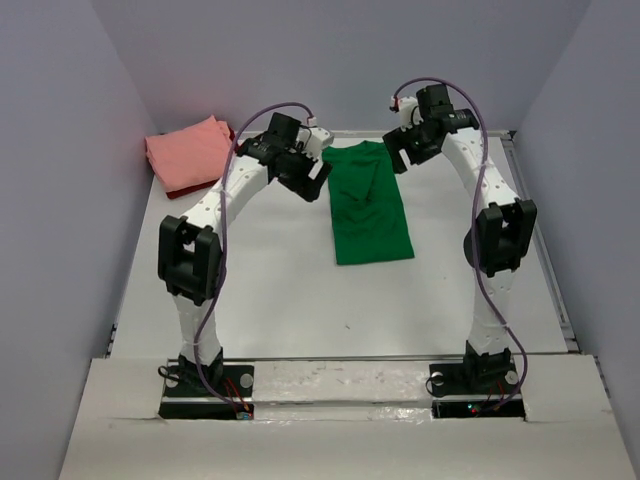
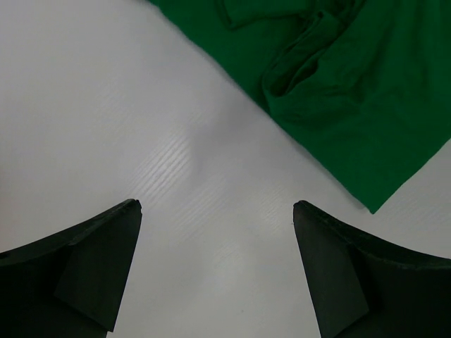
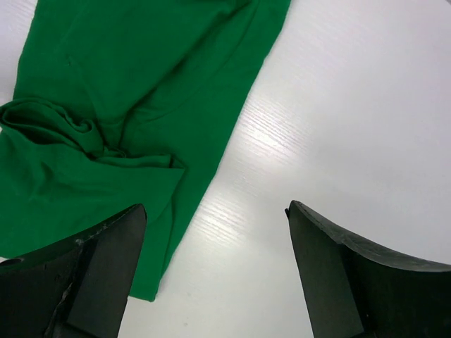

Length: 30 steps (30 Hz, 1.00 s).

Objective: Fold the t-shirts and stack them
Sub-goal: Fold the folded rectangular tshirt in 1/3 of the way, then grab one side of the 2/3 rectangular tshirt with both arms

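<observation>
Far-left back corner: salmon pink tee (image 1: 188,152) folded, sitting on the dark red tee (image 1: 180,191), of which only an edge shows. Both lie well apart from either hand's fingers.

Left hand (image 1: 310,180) (image 2: 217,208): hovers just off the left edge of the green tee (image 1: 370,205), near its far end. Jaws wide apart, holding nothing, with only bare counter (image 1: 280,290) between them. In the wrist view the green tee (image 2: 352,91) fills the upper right, with one corner ahead of the right-side finger. No contact.

Green tee: mid-counter, folded into a long strip running near to far. It lies flat apart from a rumpled sleeve bunch toward the far end.

Right hand (image 1: 405,150) (image 3: 215,208): above the tee's far right corner. Jaws wide, empty, with counter showing between them. The green tee (image 3: 127,91) lies to the left, its long edge running ahead of the left-side finger. That finger is well clear of the cloth.

Room: bare counter near side of the tee and to its right. Walls close on both sides, with a rail along the right edge.
</observation>
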{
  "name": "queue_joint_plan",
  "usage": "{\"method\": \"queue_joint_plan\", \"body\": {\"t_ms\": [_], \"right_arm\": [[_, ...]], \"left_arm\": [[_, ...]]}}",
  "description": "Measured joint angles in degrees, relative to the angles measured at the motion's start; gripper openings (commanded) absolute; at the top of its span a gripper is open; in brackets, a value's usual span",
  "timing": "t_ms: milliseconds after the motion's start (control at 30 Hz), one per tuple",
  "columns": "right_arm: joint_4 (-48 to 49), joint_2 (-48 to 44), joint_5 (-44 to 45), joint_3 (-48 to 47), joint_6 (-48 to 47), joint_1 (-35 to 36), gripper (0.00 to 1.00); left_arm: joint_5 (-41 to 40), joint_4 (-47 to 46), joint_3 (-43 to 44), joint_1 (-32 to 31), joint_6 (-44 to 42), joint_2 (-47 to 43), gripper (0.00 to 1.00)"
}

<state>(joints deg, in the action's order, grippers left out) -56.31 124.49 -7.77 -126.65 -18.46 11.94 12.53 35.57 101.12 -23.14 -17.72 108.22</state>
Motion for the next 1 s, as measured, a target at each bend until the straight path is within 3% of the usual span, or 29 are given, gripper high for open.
{"method": "queue_joint_plan", "body": {"t_ms": [300, 833, 1000], "right_arm": [[-0.2, -6.4, 1.8, 4.3, 0.3, -2.0, 0.88], [-0.2, -8.6, 1.7, 10.2, 0.7, -5.1, 0.88], [-0.3, -8.6, 1.5, 11.3, 0.7, -5.1, 0.88]], "left_arm": [[9.4, -1.4, 4.4, -3.3, -1.7, 10.0, 0.98], [11.0, -5.7, 5.4, -6.2, -2.6, 13.0, 0.93], [11.1, -6.0, 6.3, -7.5, -3.0, 15.3, 0.87]]}}
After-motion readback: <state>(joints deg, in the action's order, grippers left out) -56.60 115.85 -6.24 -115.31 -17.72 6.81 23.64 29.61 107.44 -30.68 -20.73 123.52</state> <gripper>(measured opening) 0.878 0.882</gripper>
